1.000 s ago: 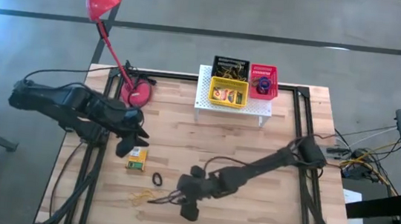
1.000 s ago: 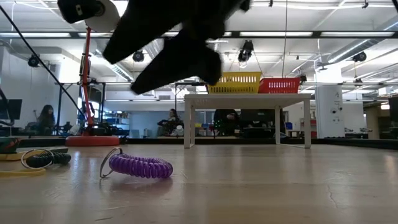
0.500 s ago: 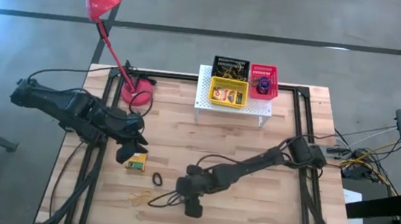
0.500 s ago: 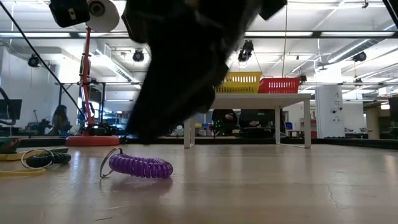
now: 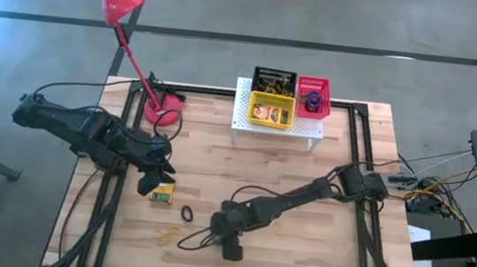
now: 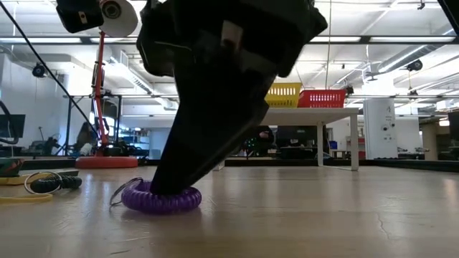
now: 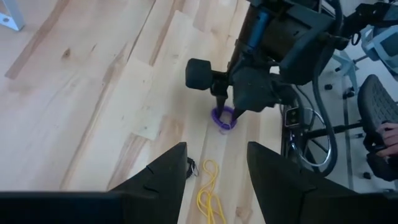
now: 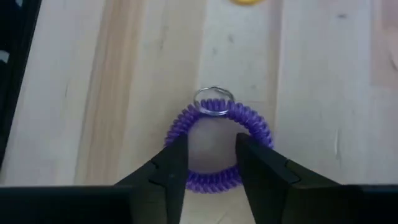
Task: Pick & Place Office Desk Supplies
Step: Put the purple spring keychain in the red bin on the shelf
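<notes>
The right gripper [image 8: 210, 163] had come down from above onto the purple coil ring [image 8: 217, 146] near the table's front edge, and its fingers [image 8: 173, 167] were narrower than a second earlier. In the right wrist view they straddled the near arc of the coil, one finger over the loop's left side and one over its right, partly closed; whether they had yet pinched the coil could not be told. In the low view the gripper's tip met the ring [image 6: 161, 199], which lay flat on the wood with its small metal key ring [image 8: 213, 101] at the left end. By my judgement the grasp was under way, with lifting and carrying to the trays still to come.

Just beside lay yellow rubber bands [image 7: 210, 193] and a black ring [image 5: 187, 212]. The left gripper [image 5: 156, 178] hung half open and empty over the yellow-green card box [image 5: 160, 195]. Farther back, the red tray [image 5: 313, 98], yellow tray [image 5: 272, 110] and black tray [image 5: 275, 77] sat on the white perforated stand [image 5: 242, 116].

No writing was legible anywhere.
</notes>
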`<control>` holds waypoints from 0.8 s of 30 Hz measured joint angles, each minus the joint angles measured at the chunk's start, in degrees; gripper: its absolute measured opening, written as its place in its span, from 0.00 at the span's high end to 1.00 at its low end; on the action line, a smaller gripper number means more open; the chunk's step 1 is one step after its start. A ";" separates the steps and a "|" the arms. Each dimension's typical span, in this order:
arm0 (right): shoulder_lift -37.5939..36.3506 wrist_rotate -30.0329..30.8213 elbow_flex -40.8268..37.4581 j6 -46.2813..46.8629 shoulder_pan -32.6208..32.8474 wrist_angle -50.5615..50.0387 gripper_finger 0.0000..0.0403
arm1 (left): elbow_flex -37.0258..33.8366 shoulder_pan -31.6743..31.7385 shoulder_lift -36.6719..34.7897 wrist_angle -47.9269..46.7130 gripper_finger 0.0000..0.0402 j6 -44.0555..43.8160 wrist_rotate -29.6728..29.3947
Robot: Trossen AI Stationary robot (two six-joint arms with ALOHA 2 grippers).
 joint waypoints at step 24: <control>-19.65 13.27 -0.46 31.31 0.42 -12.87 0.98 | 0.01 0.00 -2.83 -1.26 0.57 7.68 0.54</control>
